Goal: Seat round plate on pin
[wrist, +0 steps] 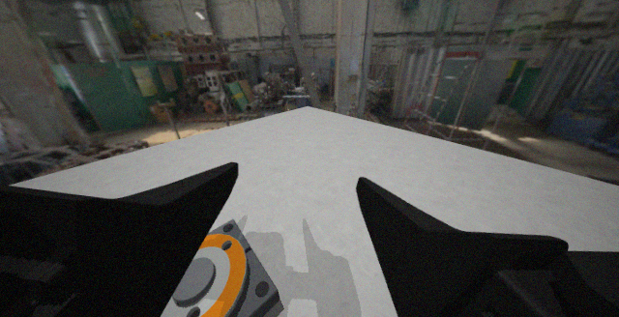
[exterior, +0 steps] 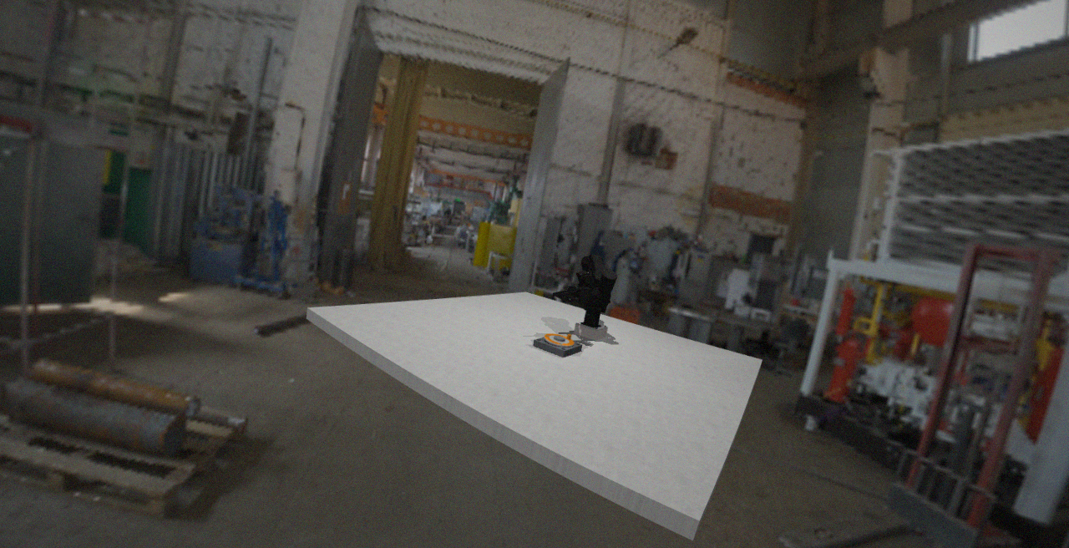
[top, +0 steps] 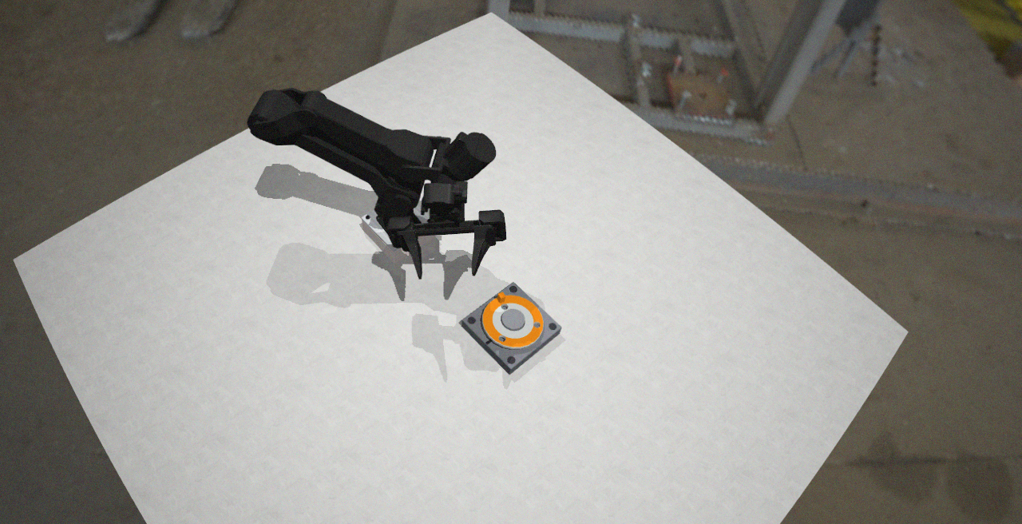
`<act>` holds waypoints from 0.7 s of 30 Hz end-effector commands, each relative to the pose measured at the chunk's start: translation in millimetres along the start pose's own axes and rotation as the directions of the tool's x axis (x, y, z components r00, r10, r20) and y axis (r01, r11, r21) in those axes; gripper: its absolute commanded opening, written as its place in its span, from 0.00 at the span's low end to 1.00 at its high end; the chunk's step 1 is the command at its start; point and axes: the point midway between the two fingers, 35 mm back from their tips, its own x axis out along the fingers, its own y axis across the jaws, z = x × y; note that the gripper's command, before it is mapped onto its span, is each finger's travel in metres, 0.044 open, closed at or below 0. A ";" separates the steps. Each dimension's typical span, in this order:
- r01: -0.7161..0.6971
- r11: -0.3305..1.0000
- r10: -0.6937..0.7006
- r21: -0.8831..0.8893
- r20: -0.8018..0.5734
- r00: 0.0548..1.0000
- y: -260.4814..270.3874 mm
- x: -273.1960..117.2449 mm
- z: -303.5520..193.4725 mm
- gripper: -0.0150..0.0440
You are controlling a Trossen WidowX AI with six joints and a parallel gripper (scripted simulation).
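Sitting on the post (top: 512,318) of the grey base (top: 537,348), the plate (top: 492,325) shows as an orange ring with small holes around it, and its orange tab (top: 501,297) points toward the base's far edge, the side facing my arm. I cannot make out the pin from any view, nor how much the plate tilts; judging by the task, the hole beside the tab is off the pin, so the plate needs turning about the post.

My gripper (top: 445,272) hangs above the table (top: 643,414), fingers pointing forward and spread wide, with nothing between them. From the base it stands off toward my arm's mount, raised and apart from the plate, touching nothing. In the wrist view the base peeks out low and left, half hidden behind my left finger (wrist: 145,230), so the plate lies ahead of and below my fingertips, off to that side.

My next reach, I judge, is forward and down toward the tab, which is the nearest part of the plate to me. Nothing stands between gripper and base; only my own shadows fall beside the base.
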 end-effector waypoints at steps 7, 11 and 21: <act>-0.143 0.944 0.055 -0.299 -0.283 0.958 39.6 7.8 -8.5 0.62; -0.228 0.892 0.043 -0.390 -0.430 0.902 54.0 9.5 -17.6 0.44; -0.537 0.740 -0.100 -0.405 -0.856 0.508 87.2 2.0 -53.4 0.25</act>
